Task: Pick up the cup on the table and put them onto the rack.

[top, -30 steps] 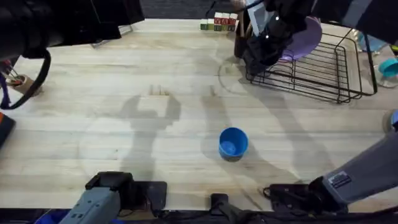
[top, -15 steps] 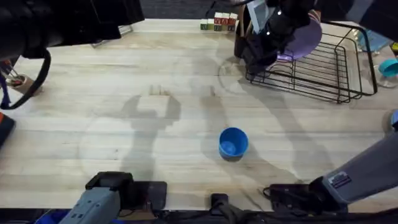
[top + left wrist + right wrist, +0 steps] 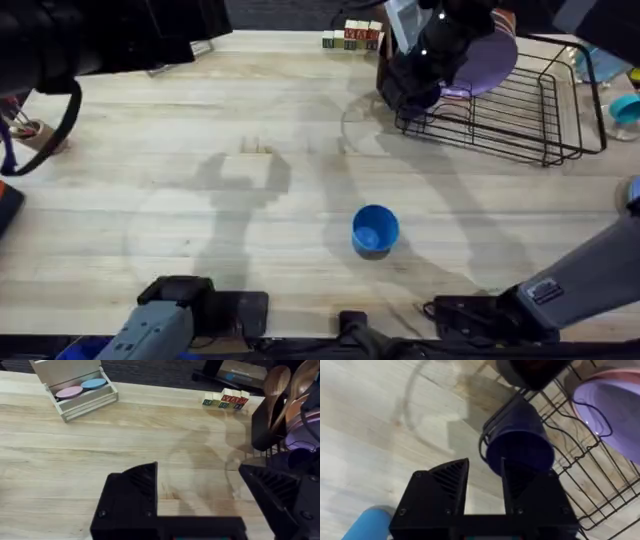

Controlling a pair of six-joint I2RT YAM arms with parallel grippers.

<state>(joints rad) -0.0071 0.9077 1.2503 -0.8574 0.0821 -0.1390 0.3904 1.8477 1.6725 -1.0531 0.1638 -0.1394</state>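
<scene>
We see the small bright blue plastic cup (image 3: 375, 229) standing upright on the pale wooden plank tabletop (image 3: 200, 200), open and holding nothing, well apart from the black wire rack (image 3: 520, 110) at the far right. That rack carries a lilac plate (image 3: 487, 60) leaning on edge, with a dark purple cup (image 3: 520, 445) hung at its near corner and wooden spoons (image 3: 280, 385) standing in a black holder beside it. The right tool (image 3: 485, 482) hovers by the rack corner with its fingers narrowly parted at the dark purple cup, while the left tool (image 3: 200, 490) gapes wide above bare wood.
</scene>
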